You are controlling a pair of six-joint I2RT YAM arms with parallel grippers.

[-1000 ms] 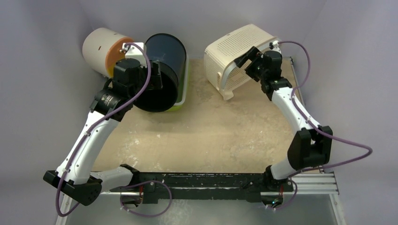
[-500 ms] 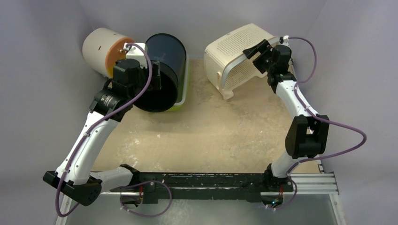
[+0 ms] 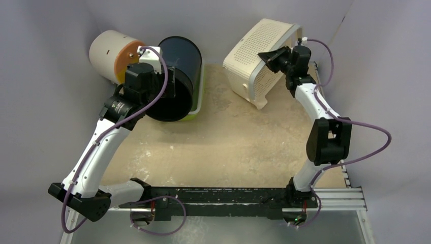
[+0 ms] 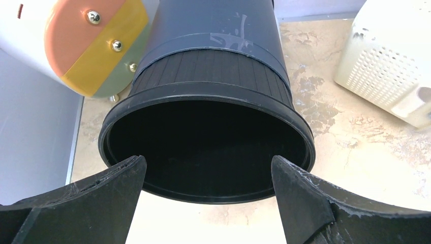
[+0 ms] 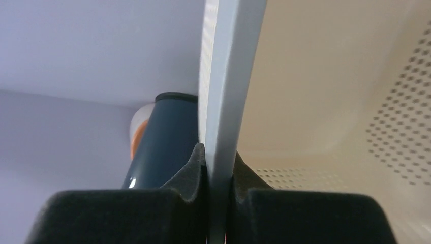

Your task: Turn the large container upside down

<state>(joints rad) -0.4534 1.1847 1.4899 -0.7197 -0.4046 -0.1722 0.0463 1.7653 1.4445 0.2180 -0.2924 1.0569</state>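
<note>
The large container [image 3: 251, 53], a cream perforated basket with a grey rim [image 5: 228, 76], hangs tilted at the back right, one lower corner near the table. My right gripper [image 3: 266, 56] is shut on that rim; in the right wrist view the rim runs straight up between the two pads [image 5: 219, 155], with the basket's inside [image 5: 330, 91] to the right. My left gripper [image 4: 208, 170] stands wide open just in front of the mouth of a dark blue round bin [image 4: 213, 66], touching nothing. In the top view the left gripper [image 3: 170, 84] is beside that bin [image 3: 183, 58].
The dark bin lies on its side in a lime-green tray [image 3: 198, 104] at the back left. A white cylinder with an orange end [image 3: 109, 53] lies to the left of it against the wall. Grey walls close in the back and both sides.
The right gripper has shut on the basket's rim and raised it, so the basket has tipped up and shifted toward the back right. The left arm has barely moved.
</note>
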